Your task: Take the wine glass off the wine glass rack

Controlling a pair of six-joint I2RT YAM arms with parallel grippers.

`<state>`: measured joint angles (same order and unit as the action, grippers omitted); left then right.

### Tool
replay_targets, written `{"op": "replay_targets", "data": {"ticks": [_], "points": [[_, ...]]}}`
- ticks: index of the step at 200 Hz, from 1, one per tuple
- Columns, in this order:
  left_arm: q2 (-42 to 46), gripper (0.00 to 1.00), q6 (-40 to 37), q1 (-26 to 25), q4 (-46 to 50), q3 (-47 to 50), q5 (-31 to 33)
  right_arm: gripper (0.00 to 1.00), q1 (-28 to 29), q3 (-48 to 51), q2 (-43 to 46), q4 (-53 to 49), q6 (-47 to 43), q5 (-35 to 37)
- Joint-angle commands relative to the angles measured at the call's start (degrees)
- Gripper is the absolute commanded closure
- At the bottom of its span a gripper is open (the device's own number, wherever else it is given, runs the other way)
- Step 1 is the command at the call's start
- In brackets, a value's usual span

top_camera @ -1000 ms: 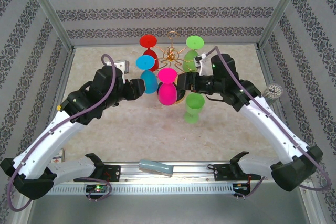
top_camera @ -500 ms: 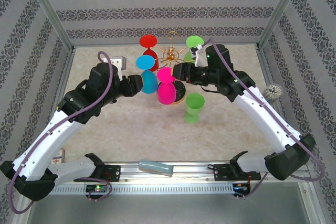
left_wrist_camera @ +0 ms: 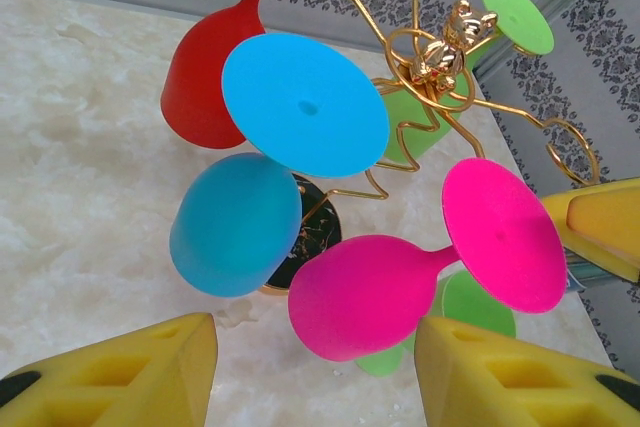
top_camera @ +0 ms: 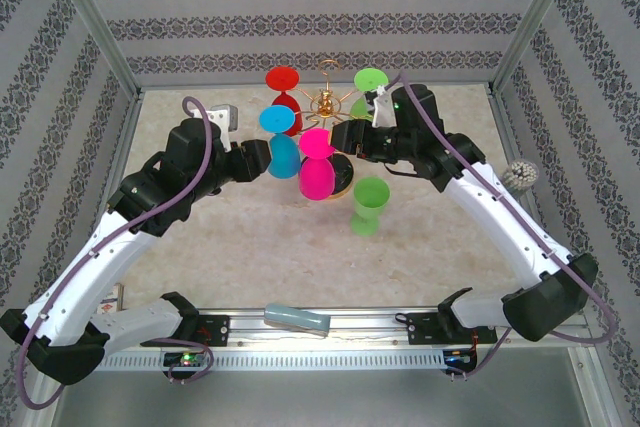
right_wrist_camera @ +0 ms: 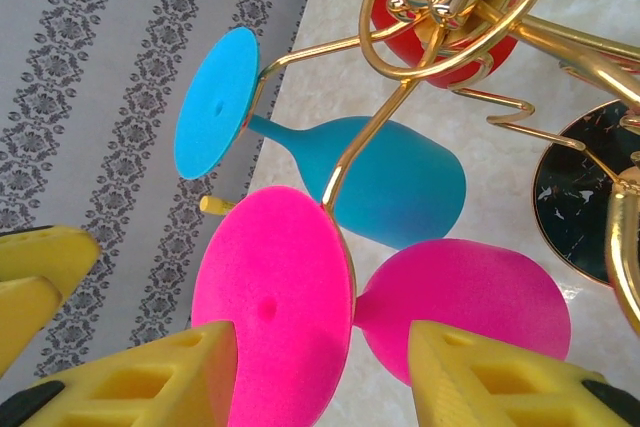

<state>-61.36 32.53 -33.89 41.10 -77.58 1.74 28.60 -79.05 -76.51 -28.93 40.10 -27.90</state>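
Hanging foot-up, bowl-down from rack [top_camera: 326, 102]: pink wine glass [top_camera: 318, 179] | left jaws, right jaws spread, empty

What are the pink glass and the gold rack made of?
Pink glass: probably plastic, matte and opaque, nothing shows through it. Rack: likely metal wire with a shiny gold finish, bright glints on its curls; maybe only gold-coloured.
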Motion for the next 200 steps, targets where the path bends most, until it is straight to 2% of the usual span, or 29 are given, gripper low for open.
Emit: {"op": "replay_targets", "data": {"ticks": [1, 32, 94, 152, 200], "points": [[0.8, 0.45, -0.3, 1.0, -1.7, 0.3, 0.0, 0.52, -0.6, -2.0, -0.9, -0.1, -1.4, -0.3], [1.0, 0.45, -0.4, 1.2, -1.7, 0.4, 0.0, 0.54, -0.6, -2.3, -1.4, -0.1, -1.4, -0.7], [1.9, 0.45, -0.3, 1.5, -1.7, 1.0, 0.3, 0.65, -0.5, -2.2, -1.7, 0.0, -1.0, -1.2], [2.1, 0.45, -0.4, 1.9, -1.6, 1.1, 0.2, 0.6, -0.1, -0.6, -1.2, 0.4, -0.2, -1.1], [2.3, 0.45, -0.3, 2.2, -1.6, 1.7, 0.1, 0.61, 0.4, -0.3, -0.9, 0.4, -0.1, -1.6]]}}
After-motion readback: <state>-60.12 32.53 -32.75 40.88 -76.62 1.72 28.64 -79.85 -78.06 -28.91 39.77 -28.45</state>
